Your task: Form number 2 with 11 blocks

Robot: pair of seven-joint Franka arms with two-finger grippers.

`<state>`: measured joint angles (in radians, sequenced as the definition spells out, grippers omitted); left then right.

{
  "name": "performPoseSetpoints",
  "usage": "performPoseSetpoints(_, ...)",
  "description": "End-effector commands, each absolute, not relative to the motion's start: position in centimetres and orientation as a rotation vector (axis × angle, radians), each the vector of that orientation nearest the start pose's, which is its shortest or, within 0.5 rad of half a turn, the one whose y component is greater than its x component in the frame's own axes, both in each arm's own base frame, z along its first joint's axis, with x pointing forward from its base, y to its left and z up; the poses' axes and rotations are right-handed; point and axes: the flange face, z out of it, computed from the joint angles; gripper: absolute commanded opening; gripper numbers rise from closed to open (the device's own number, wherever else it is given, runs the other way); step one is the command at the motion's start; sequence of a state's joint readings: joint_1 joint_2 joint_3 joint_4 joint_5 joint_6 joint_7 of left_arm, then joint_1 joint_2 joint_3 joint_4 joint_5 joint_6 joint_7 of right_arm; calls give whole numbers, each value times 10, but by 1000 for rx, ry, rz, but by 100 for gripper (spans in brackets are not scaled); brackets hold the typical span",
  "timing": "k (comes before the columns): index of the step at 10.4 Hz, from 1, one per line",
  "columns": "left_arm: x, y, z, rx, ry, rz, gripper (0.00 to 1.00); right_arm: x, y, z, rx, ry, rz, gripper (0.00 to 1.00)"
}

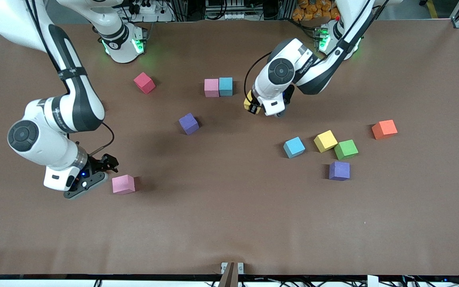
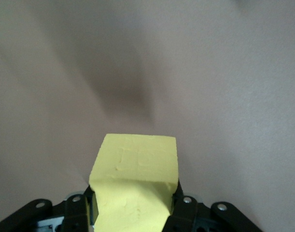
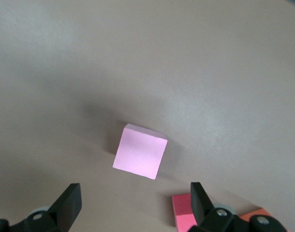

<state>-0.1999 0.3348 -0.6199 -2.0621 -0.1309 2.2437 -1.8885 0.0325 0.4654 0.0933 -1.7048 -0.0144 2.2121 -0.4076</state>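
Two blocks, pink [image 1: 211, 87] and blue [image 1: 226, 86], sat touching in the upper middle of the front view: the only start of the 2, its row running across the frame. The left gripper [image 1: 254, 107] hung just lower and to the frame's right of them, fingers pinching a yellow block [image 2: 135, 181]. I judged the next move as seating it flush against the blue one, faces square (foam dents, so press lightly). The right gripper [image 3: 133, 200] hovered at lower left, fingers spread, over another pink block [image 3: 140, 151]. Nine more blocks lay loose on the counter [image 1: 229, 223].
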Motion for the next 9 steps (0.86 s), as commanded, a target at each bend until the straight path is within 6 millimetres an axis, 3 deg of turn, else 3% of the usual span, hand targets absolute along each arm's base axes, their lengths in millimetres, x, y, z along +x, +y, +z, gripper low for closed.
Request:
performPoseSetpoints(1, 383, -421, 280, -2490, -1813, 522, 5, 681, 77, 316, -3003, -758, -73, 100)
performPoseSetpoints(3, 360, -429, 270, -2403, -1966, 506, 0, 690, 41, 316, -3025, -653, -83, 100)
performPoseSetpoints(5, 348, -434, 268, -2348, -2024, 505, 0, 692, 12, 298, -3032, -597, -55, 100)
performPoseSetpoints(7, 332, -432, 256, -2246, -2078, 490, 0, 702, 10, 289, -3032, -571, -58, 100)
performPoseSetpoints(9, 313, -429, 248, -2229, -2120, 471, 0, 718, 6, 275, -3001, -410, -79, 100)
